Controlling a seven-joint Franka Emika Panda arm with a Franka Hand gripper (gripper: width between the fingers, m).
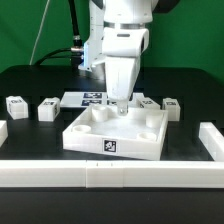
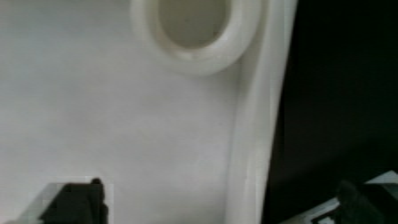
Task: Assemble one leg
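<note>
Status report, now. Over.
Gripper open, empty, low over tray. Leg loose on table, exterior view's left, not yet picked. No obstruction seen.

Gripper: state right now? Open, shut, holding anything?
Gripper: open, jaws spread wide over the large white square plastic tray-like piece, holding nothing.

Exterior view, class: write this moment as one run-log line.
gripper: open, empty | position: low over tray, by a corner socket | legs: loose, none held | step: leg not yet picked
</note>
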